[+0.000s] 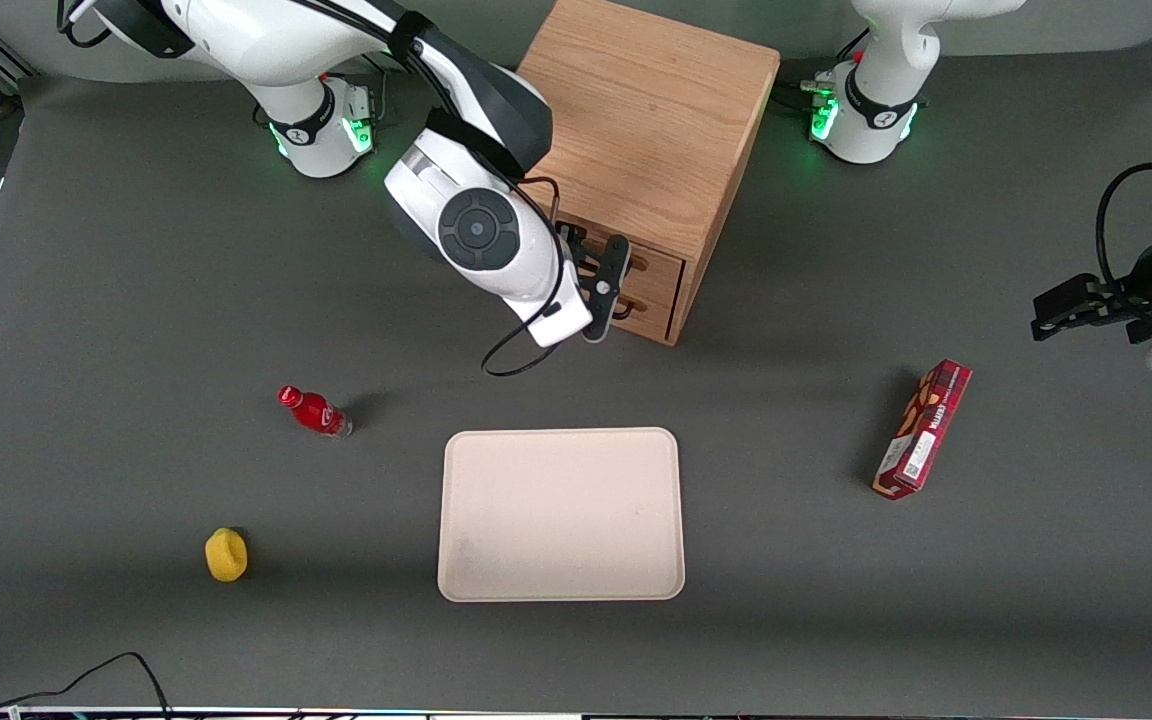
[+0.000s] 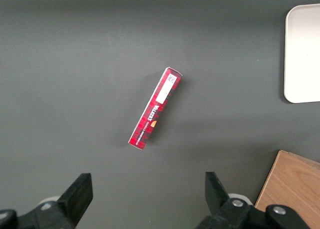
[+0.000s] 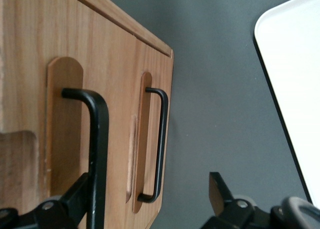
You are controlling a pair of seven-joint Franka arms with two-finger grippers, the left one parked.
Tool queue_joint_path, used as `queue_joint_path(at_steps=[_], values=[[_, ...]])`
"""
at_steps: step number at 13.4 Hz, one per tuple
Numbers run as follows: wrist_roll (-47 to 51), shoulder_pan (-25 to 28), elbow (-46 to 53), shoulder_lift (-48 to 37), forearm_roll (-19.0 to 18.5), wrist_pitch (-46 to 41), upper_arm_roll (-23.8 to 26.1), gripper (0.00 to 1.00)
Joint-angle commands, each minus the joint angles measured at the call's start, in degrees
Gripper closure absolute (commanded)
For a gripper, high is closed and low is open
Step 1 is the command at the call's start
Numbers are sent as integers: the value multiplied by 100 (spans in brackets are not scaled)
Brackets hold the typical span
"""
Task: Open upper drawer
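The oak cabinet [image 1: 648, 120] stands at the back of the table, its two drawer fronts facing the front camera. The upper drawer [image 1: 658, 262] has a thin black bar handle [image 3: 98, 139]. The bottom drawer [image 1: 650, 310] below it carries the same kind of handle [image 3: 161, 139]. My right gripper [image 1: 608, 280] is right in front of the drawer fronts, pointing nearly straight down and open. In the right wrist view the gripper [image 3: 147, 201] has the upper handle just inside one finger [image 3: 75, 196], with no contact visible. The other finger [image 3: 218, 191] is over the grey table.
A cream tray [image 1: 561, 514] lies nearer the front camera than the cabinet and also shows in the right wrist view [image 3: 295, 64]. A red bottle [image 1: 314, 411] and a yellow object [image 1: 226, 554] lie toward the working arm's end. A red box [image 1: 923, 428] lies toward the parked arm's.
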Motion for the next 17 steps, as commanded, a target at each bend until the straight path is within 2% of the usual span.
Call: queue_joint_path(at_steps=[1, 7, 17], values=[[-285, -105, -218, -28, -205, 357, -64, 0], [-707, -201, -174, -28, -205, 366, -222, 0], [-646, -377, 133, -28, -152, 488, -662, 0]])
